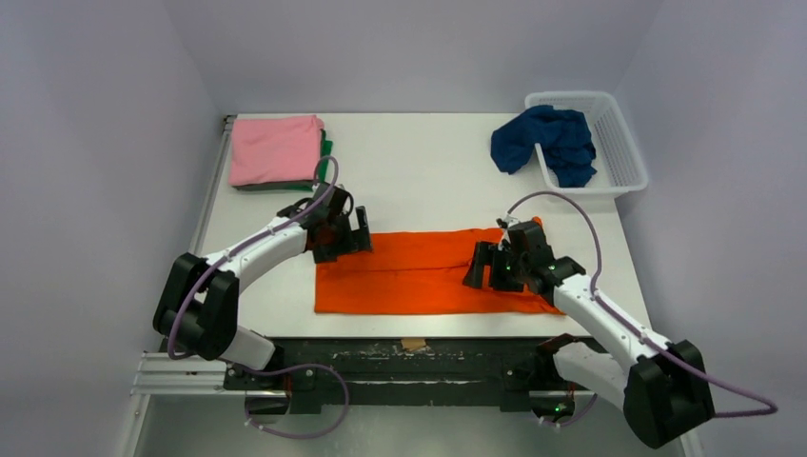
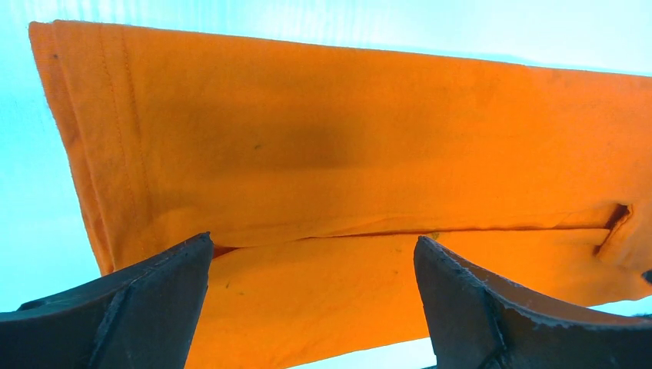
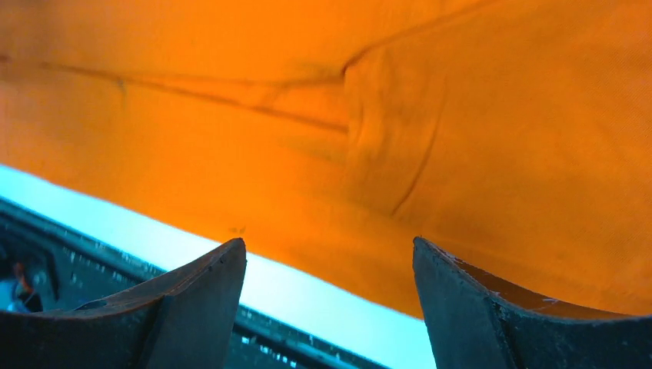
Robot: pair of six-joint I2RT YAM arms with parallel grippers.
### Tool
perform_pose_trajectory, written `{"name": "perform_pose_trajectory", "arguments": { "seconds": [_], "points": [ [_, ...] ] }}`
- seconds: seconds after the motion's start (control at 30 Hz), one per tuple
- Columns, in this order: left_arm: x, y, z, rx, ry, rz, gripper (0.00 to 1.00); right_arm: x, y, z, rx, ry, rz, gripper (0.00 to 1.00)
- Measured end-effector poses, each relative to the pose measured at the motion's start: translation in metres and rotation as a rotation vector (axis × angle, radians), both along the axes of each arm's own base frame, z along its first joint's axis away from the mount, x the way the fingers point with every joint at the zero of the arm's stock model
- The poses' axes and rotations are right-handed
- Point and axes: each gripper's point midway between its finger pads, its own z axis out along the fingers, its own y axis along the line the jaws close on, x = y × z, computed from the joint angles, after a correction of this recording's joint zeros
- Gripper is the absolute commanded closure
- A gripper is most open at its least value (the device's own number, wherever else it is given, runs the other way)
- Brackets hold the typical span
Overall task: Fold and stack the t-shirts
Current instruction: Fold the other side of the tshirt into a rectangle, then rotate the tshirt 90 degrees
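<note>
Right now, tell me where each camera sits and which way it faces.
Top external: above and behind, looking down on the table; left arm and right arm show.
Left wrist: mounted there, facing the orange t-shirt's end; the open left hand frames it.
Right wrist: mounted there, facing the shirt's near edge; the open right hand shows.
Shared: all see that t-shirt.

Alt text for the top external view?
Orange t-shirt, folded into a long strip, lies flat with the open left hand and open right hand near its ends. Far left, a folded pink t-shirt tops a green t-shirt; far right, a navy t-shirt spills from a white basket.
</note>
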Motion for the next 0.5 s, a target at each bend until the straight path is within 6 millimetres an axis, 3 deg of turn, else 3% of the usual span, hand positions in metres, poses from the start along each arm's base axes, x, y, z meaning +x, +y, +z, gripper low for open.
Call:
{"name": "perform_pose_trajectory", "arguments": {
  "seconds": [0.1,0.2,0.33,0.5],
  "points": [
    [0.001,0.0,0.001,0.002,-0.003,-0.001,0.0,-0.023,0.001,0.001,0.036,0.031,0.035,0.17],
    [0.002,-0.001,0.002,0.001,-0.009,-0.013,0.0,-0.029,-0.007,0.002,0.026,0.04,-0.022,0.08],
    [0.006,-0.012,0.001,-0.031,0.003,-0.052,0.0,-0.016,-0.02,0.0,-0.012,0.021,-0.151,0.01],
    [-0.001,-0.02,-0.028,-0.052,0.079,-0.092,0.0,0.015,-0.043,-0.021,-0.089,0.062,-0.326,0.01]
  ]
}}
